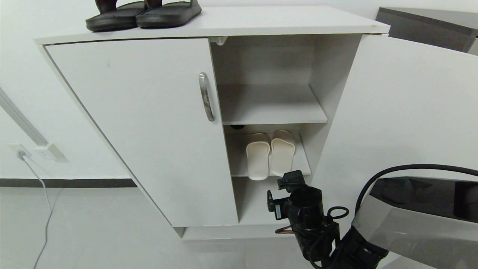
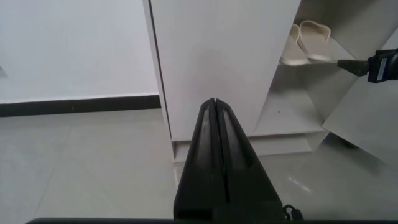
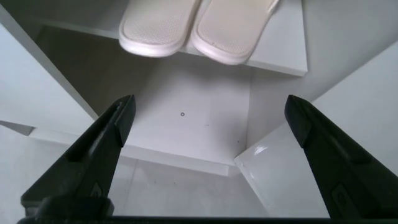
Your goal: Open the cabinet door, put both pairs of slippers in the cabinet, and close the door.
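A pair of white slippers (image 1: 270,153) lies side by side on the cabinet's middle shelf (image 1: 304,170); the right wrist view shows their insoles (image 3: 196,25) from above. A pair of black slippers (image 1: 143,15) rests on the cabinet top (image 1: 283,22). The right door (image 1: 403,108) stands swung open, and the left door (image 1: 142,123) is closed. My right gripper (image 1: 290,182) (image 3: 208,118) is open and empty, just below and in front of the white slippers. My left gripper (image 2: 214,102) is shut and empty, low over the floor, facing the closed left door (image 2: 217,56).
The upper shelf (image 1: 272,104) and the bottom compartment (image 1: 254,205) hold nothing. A metal handle (image 1: 206,96) runs down the left door's edge. A wall socket with a cable (image 1: 22,155) sits at the left. Pale tiled floor (image 1: 93,231) lies before the cabinet.
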Tool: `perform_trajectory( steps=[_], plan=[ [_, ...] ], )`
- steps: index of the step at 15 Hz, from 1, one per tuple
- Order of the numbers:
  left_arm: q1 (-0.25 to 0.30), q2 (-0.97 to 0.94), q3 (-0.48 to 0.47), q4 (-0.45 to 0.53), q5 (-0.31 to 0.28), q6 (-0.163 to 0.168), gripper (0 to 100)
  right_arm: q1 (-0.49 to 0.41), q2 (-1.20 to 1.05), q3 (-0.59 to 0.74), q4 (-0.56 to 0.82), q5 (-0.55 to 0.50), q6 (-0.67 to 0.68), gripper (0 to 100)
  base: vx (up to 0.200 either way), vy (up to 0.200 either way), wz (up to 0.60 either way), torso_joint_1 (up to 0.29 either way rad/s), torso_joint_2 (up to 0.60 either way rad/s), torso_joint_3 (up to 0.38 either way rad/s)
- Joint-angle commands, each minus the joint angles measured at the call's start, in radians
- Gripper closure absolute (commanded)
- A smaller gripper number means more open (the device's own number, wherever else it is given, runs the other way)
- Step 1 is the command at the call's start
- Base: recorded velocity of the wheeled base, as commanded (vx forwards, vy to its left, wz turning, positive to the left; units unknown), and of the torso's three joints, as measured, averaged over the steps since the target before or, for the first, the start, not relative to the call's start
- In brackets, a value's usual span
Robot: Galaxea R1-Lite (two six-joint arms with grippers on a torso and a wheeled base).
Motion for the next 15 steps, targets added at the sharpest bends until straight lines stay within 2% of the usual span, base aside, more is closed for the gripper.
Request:
perform_trajectory(
  steps=[1, 7, 12, 15],
  plan=[
    [0.000, 0.001, 0.000, 0.000, 0.000, 0.000, 100, 0.001, 0.006, 0.000, 0.001, 0.000, 0.000, 0, 0.000, 0.000, 0.00, 0.000, 0.00, 0.000],
    [0.000, 0.001, 0.000, 0.000, 0.000, 0.000, 100, -0.001, 0.023, 0.000, -0.019, -0.005, 0.001, 0, 0.000, 0.000, 0.00, 0.000, 0.00, 0.000],
    [0.000, 0.001, 0.002, 0.000, 0.000, 0.008, 100, -0.005, 0.021, -0.002, -0.027, -0.011, 0.001, 0, 0.000, 0.000, 0.00, 0.005, 0.00, 0.159],
    [0.000, 0.001, 0.002, 0.000, 0.000, 0.008, 100, -0.005, 0.018, -0.002, -0.101, -0.031, -0.003, 0, 0.000, 0.000, 0.00, -0.001, 0.00, 0.203]
  ],
)
